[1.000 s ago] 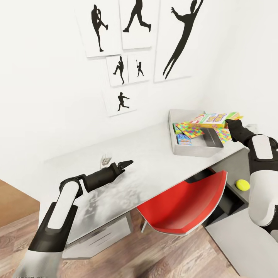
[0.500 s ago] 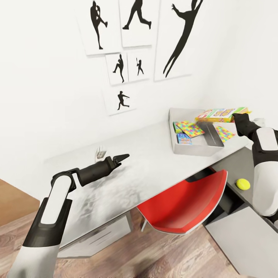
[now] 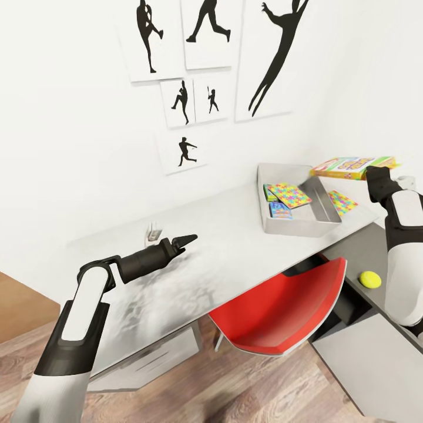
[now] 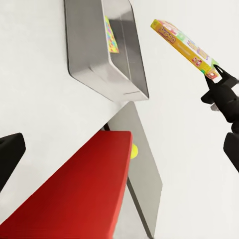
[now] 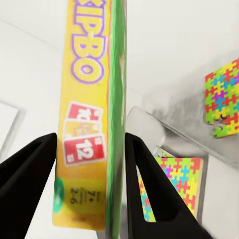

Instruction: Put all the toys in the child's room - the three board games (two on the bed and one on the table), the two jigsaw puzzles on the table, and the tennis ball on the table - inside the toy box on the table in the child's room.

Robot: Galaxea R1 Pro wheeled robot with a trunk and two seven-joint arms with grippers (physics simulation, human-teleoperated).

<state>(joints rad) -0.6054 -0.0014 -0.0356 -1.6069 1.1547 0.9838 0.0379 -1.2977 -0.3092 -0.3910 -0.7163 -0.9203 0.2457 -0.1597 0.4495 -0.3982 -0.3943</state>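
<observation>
At the lower left of the head view the left gripper (image 3: pixel 187 239) hovers over the bare table (image 3: pixel 223 247), its fingers spread wide open. At lower centre a red chair (image 3: pixel 282 311) is tucked under the table edge. At the right, low beside the dark side panel, the tennis ball (image 3: pixel 370 279) lies on a grey surface below table height. Farther back, right of centre, the toy box (image 3: pixel 294 226) sits on the table with a jigsaw (image 3: pixel 289 195) and a blue box (image 3: pixel 279 211) inside. A second jigsaw (image 3: pixel 342 201) lies on the table just right of it. Above, at the upper right, the right gripper (image 3: pixel 376 174) clamps the Skip-Bo box (image 3: pixel 351 167) in the air.
</observation>
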